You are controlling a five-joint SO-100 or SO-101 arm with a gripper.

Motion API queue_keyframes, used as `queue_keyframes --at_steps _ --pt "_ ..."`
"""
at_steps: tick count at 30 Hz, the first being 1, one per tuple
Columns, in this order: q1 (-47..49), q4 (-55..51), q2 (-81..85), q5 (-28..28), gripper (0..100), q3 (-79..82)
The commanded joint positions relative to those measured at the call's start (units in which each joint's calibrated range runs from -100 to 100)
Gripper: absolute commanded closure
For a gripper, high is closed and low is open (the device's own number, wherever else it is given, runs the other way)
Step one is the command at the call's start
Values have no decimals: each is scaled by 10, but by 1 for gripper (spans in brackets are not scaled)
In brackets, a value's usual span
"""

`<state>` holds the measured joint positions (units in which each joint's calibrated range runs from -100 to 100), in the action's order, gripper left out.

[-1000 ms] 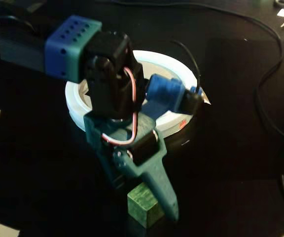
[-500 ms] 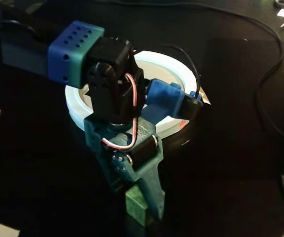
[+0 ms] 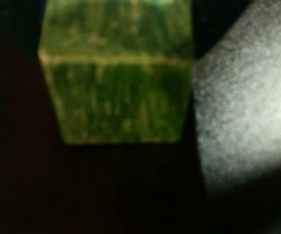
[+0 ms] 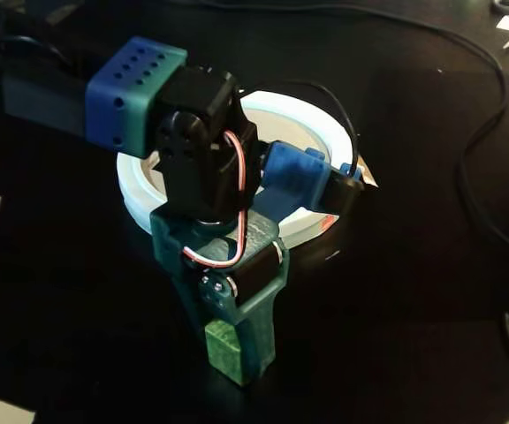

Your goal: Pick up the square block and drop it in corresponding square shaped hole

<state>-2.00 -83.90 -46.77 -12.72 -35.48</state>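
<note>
Mostly blur in the wrist view: a green block (image 3: 115,78) fills the upper middle, out of focus, its top cut off by the frame edge. One pale horizontal edge crosses it, grain faintly visible below. Right of the block sits a grey speckled mass (image 3: 248,102), too blurred to identify. Everything left of and below the block is black; no claw fingers can be made out here, no desk surface either.

Fixed view gives the context. The arm comes in from the upper left, a blue perforated part (image 4: 135,88) and black motor housing above a dark green claw (image 4: 237,358) pointing down toward the black desk (image 4: 414,291). The green block (image 4: 225,346) sits at the claw's tip, gripped against the green finger; the second finger is hidden behind it, and the claw looks clenched on the block. Whether the block's underside touches the desk cannot be told, too dark. Behind the block, partly covered by the arm, lies a white ring-shaped object (image 4: 312,119); any holes in it are hidden. A red-and-white wire (image 4: 234,199) loops over the motors above the block. Black cables (image 4: 493,115) trail right of the ring. Pale scraps show at the frame corners, cut off.
</note>
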Motion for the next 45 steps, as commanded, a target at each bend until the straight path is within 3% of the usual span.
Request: queue_keyframes --at_steps 1,7,18,24,38,45 --pt "3 -8 24 1 69 -80" --pt "35 -22 89 1 68 -79" --pt "135 -161 281 -6 67 -81" --pt "199 -161 375 -38 66 -72" --pt "343 -161 412 -76 66 -67" --pt "356 -161 487 -99 66 92"
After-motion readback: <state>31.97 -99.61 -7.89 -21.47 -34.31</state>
